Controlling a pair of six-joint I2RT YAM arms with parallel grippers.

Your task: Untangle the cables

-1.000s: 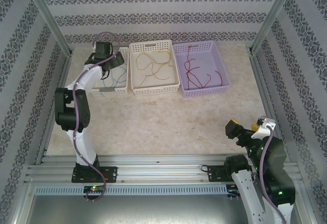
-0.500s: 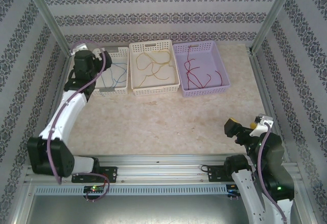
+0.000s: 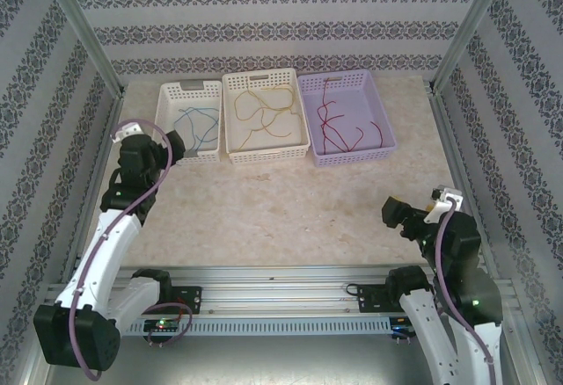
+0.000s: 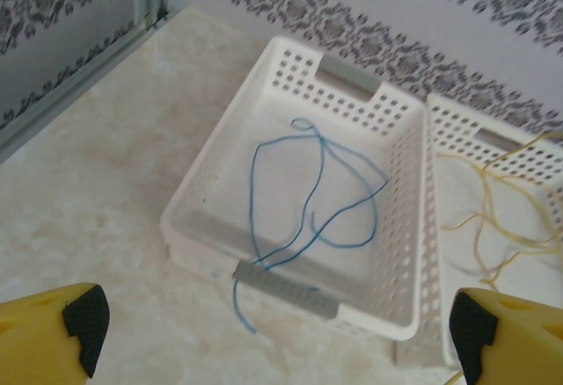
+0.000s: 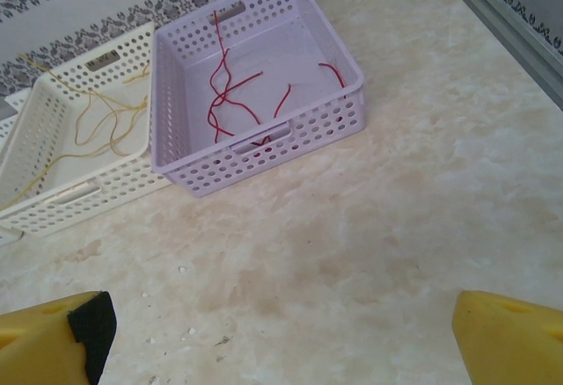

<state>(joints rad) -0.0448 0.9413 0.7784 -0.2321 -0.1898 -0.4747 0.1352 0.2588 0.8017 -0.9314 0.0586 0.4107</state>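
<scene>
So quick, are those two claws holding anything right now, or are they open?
Left gripper: open, holding nothing.
Right gripper: open, holding nothing.

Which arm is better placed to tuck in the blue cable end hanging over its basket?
Left: its open jaws face that cable and basket close ahead; the right arm faces the lilac basket, across the table.

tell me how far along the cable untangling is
Done: the colours look separated, blue cable in the white basket, yellow cables in the cream basket, red cables in the lilac basket. In hand: nothing; left gripper and right gripper are open and empty. Left: perhaps only tucking in the blue end that hangs over the near rim.
</scene>
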